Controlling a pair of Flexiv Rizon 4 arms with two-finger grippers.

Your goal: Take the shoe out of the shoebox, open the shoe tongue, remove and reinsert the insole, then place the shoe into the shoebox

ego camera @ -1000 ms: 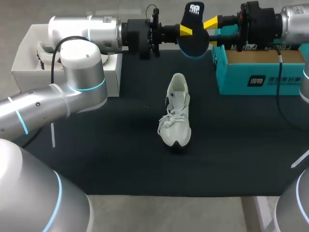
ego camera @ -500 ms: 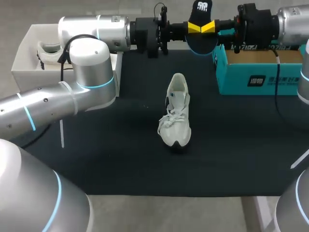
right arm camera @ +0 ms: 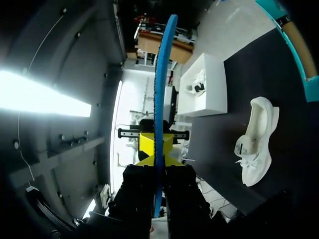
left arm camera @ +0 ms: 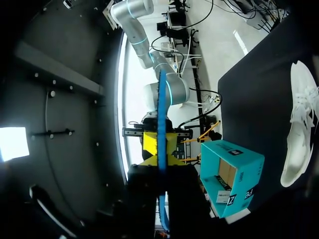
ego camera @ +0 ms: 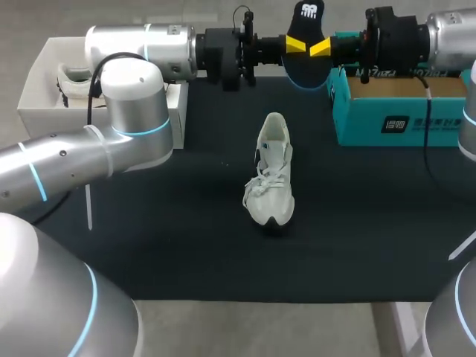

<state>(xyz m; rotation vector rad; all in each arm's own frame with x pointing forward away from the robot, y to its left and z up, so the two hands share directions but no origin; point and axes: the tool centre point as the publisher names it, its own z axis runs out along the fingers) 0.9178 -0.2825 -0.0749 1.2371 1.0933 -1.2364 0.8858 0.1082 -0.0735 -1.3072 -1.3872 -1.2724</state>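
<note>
While both arms meet over the table's far edge, left gripper [ego camera: 296,46] and right gripper [ego camera: 320,48] are each pinched nearly closed on the insole [ego camera: 305,22], one from either side, with fingers on its opposite faces. The insole stands upright between them, dark top, blue underside, edge-on in both wrist views. The white sneaker [ego camera: 271,171] lies on the black mat [ego camera: 186,245], below and nearer than both grippers, untouched. The teal shoebox [ego camera: 401,111] sits just under the right arm. Judgement: the insole is thin, light, floppy foam, so grip near the heel end and feed the toe in first. The sneaker is light and soft and likely slides unless braced at the heel collar.
</note>
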